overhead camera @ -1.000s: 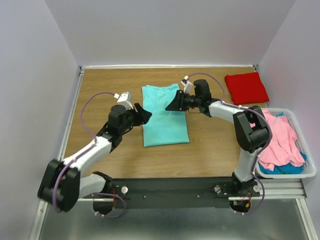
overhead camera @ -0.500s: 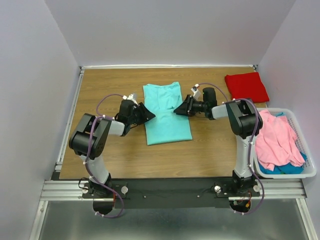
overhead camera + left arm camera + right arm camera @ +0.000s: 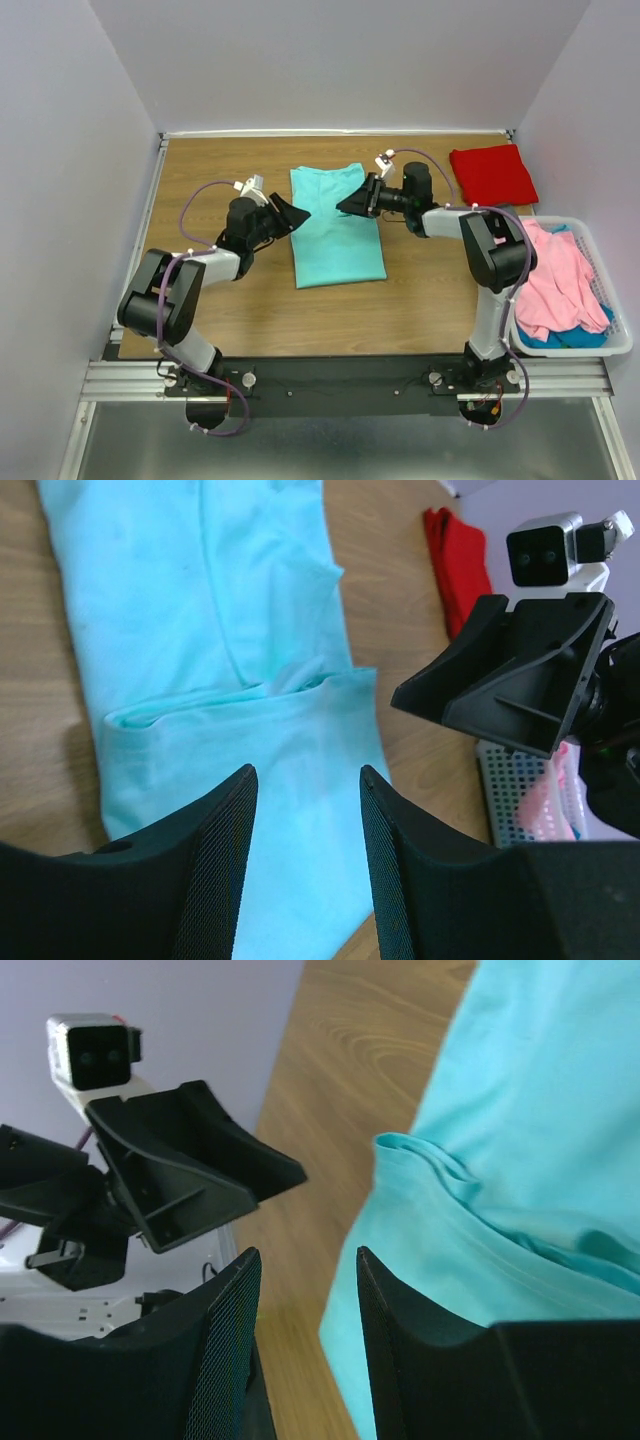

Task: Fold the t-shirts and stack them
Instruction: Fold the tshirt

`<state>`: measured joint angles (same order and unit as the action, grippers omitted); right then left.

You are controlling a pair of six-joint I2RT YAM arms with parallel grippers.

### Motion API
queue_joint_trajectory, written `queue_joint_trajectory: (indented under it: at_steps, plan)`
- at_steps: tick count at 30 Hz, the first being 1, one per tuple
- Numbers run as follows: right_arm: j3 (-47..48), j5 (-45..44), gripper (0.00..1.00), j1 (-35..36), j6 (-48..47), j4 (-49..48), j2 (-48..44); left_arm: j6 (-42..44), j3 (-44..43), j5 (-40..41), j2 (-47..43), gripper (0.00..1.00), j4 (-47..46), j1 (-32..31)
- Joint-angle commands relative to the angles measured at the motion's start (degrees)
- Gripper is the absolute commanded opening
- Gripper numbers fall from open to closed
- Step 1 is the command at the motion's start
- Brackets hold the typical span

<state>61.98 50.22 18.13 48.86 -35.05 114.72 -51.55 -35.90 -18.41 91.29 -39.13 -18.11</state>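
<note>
Wooden tabletop [image 3: 200,170] is carrying the aqua-teal t-shirt [image 3: 337,240], lying part-folded right between your two grippers. Your left gripper [image 3: 297,213] is hovering at one edge and your right gripper [image 3: 347,207] over the opposite one, both with jaws spread, holding nothing. My worry: closing here, you're probably catching only the top layer and dragging the fold open, or the tips are bumping. The red t-shirt [image 3: 492,175] is sitting folded beyond the right gripper.

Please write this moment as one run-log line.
left gripper: open, empty, over aqua t-shirt left edge | right gripper: open, empty, over same t-shirt | red t-shirt: folded
</note>
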Motion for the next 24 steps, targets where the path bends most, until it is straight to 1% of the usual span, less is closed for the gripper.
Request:
queue_joint_trajectory:
  at_steps: [1, 6, 7, 11, 12, 14, 17, 20, 24]
  plan:
    - [3.05, -2.48, 0.51, 4.09, 6.15, -5.82, 1.73, -3.11, -0.66, -0.03, 3.0, 0.53, -2.61, 0.18]
    - [6.93, -6.26, 0.51, 6.65, 8.27, -6.17, 9.28, -5.57, -1.71, 0.13, 8.02, 0.53, -4.81, 0.18]
    - [7.37, -7.05, 0.51, 6.83, 8.7, -6.09, 11.91, -5.93, -1.89, 0.57, 9.6, 0.53, -4.81, 0.18]
    - [5.97, -12.67, 0.51, 6.74, 9.94, -5.04, 15.8, -7.95, -2.68, 2.15, 12.85, 0.53, -4.55, 0.27]
    - [5.01, -15.65, 0.51, 6.74, 9.76, -4.07, 16.32, -8.13, -2.86, 2.5, 13.39, 0.53, -3.76, 0.35]
    - [4.82, -20.04, 0.52, 6.74, 8.27, 1.98, 17.03, -8.3, -3.65, 3.03, 14.44, 0.53, -2.62, 0.35]
    - [5.61, -22.52, 0.53, 6.74, 5.46, 8.23, 16.77, -8.3, -3.91, 3.21, 14.89, 0.53, -2.26, 0.44]
    - [6.49, -21.75, 0.53, 6.57, 3.96, 9.12, 14.14, -8.04, -3.56, 3.21, 14.19, 0.53, -2.09, 0.53]
    - [8.34, -15.87, 0.53, 5.51, 3.79, 8.77, 10.19, -7.43, -3.74, 3.12, 11.29, 0.53, -2.0, 0.53]
